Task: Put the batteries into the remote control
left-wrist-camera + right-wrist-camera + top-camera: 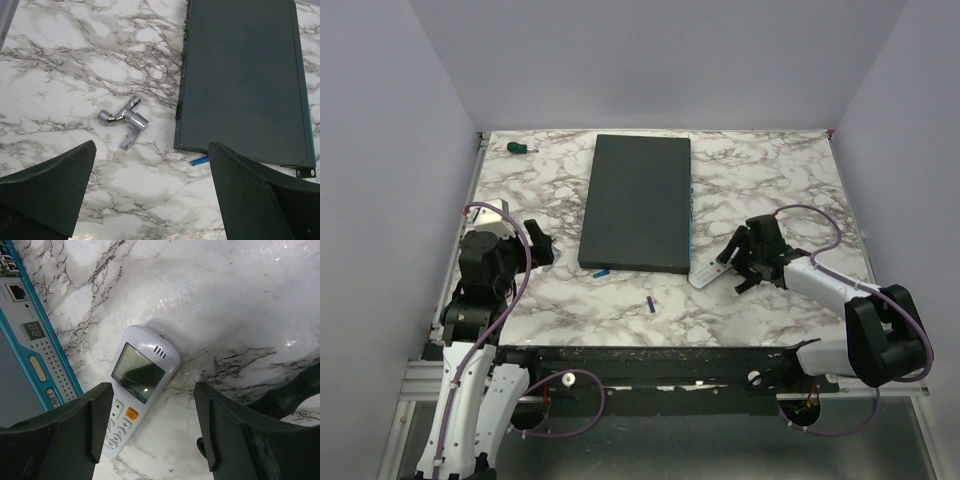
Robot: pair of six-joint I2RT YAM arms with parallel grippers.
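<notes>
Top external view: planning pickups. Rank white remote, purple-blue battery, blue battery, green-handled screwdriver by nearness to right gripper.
1. White oblong remote control, at right gripper.
2. Thin purple-blue battery, front centre.
3. Thin blue battery, left of centre.
4. Green-handled screwdriver, far left.

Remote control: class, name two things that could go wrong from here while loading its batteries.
1. The remote control lies screen-up between the open fingers of the right gripper, so it probably needs flipping and could slip then.
2. The blue battery lies right at the edge of the dark slab, leaving little finger room; a grab may roll it away.
</notes>
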